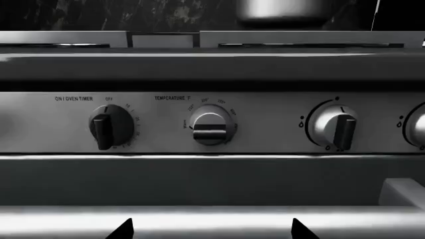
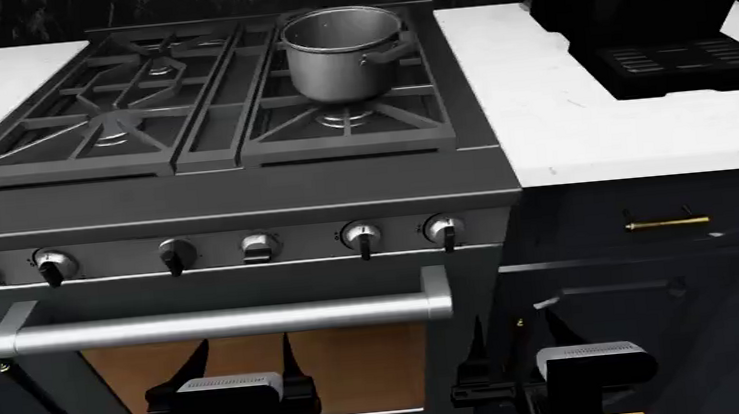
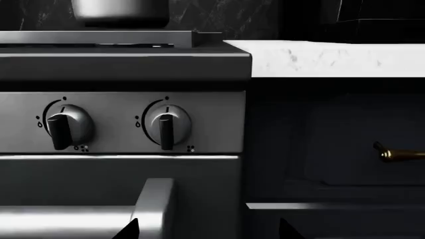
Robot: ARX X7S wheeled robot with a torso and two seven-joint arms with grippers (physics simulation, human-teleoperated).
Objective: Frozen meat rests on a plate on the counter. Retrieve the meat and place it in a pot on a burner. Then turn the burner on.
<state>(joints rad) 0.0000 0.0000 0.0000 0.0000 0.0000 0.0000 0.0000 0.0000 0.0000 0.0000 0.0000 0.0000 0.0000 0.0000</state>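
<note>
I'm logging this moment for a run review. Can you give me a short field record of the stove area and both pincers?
pot: steel, on the front right burner grate
pot contents: none visible
meat and plate: not in view
counter: white marble, right of the stove
knobs: five plus a central dial on the front panel
left pincer: low, before the oven door
right pincer: low, before the dark cabinet

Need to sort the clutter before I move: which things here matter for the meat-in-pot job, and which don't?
Job:
pot
burner under it
burner knobs
counter
(meat and plate not in view)

Not the job:
coffee machine
oven handle
timer knob
drawer pull
</note>
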